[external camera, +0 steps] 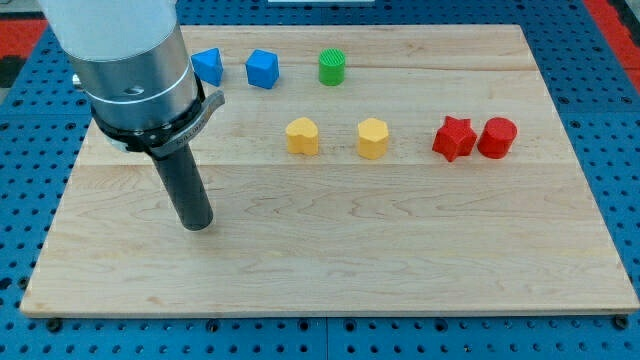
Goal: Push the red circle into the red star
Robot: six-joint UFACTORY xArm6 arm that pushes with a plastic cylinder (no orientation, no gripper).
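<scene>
Red circle [497, 137] already touches the red star [454, 138]; my tip [199, 224], a bare rod with no pincer to open or close, sits far to the view's left, and crossing could scatter the yellow blocks [302, 136].

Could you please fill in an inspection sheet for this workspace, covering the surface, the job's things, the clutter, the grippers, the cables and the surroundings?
Surface: pale wooden board, lying flat.
Job's things: red circle sits at the view's right of the red star, the two touching or nearly so.
Clutter: two blue blocks and a green block along the view's top; two yellow blocks mid-board.
Grippers: no claw; my tip rests on the board at the view's left, far from both red blocks.
Cables: nothing seen.
Surroundings: blue perforated base around the board.
</scene>
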